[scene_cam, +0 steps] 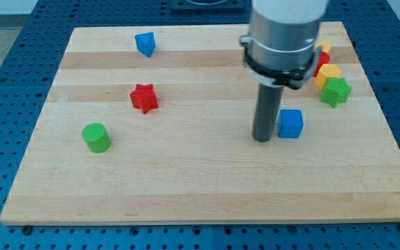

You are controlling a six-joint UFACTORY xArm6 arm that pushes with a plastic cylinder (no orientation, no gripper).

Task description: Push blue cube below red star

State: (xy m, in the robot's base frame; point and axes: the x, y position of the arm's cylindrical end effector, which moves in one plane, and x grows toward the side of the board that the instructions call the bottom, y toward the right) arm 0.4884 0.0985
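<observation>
The blue cube [290, 123] sits on the wooden board [186, 187] right of centre. My tip [263, 138] rests on the board just left of the blue cube, close to or touching its left side. The red star [144, 98] lies left of centre, far to the left of the cube and the tip and a little higher in the view.
A second blue block [145, 44] lies near the top edge, above the red star. A green cylinder [96, 137] sits at lower left. At the right edge cluster a green star [335, 91], a yellow block [328, 73], a red block [321, 61] and another yellow block [323, 47].
</observation>
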